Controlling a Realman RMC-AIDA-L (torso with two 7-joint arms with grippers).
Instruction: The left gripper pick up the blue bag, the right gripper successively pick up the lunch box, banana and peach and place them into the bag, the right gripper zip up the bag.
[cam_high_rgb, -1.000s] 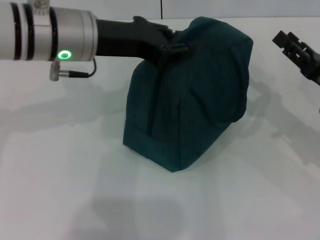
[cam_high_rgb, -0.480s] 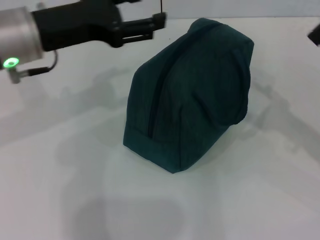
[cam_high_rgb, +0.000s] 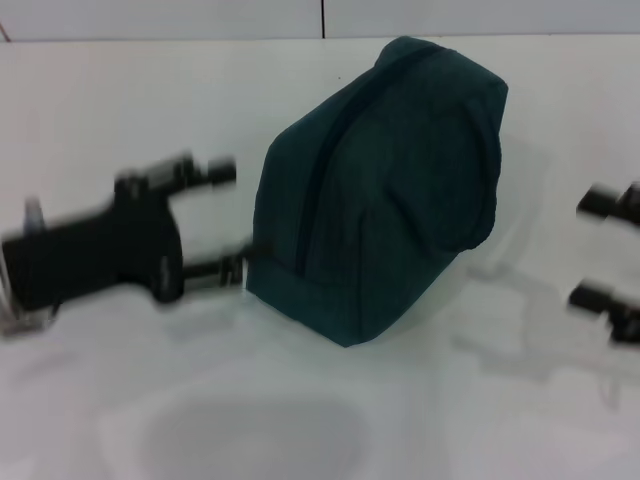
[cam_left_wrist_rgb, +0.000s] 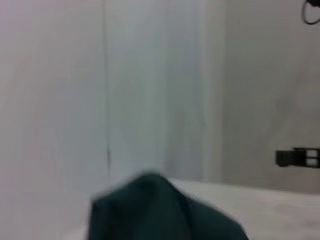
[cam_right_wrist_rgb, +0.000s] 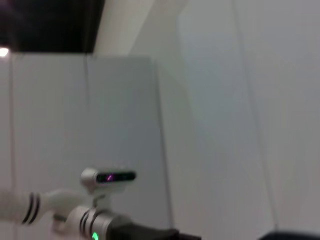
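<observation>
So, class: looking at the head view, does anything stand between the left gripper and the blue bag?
Nothing visible does. The left gripper, fingers spread, sits right beside the blue bag on the white table, its lower fingertip close to the bag's bottom corner. The right gripper is off to the bag's other side, also open.

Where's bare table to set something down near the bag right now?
Free: the wide table strip in front of the blue bag, and the back left corner behind the left hand. Tight: the bag's left side, where the open left hand sits close; the open right hand flanks the right.
</observation>
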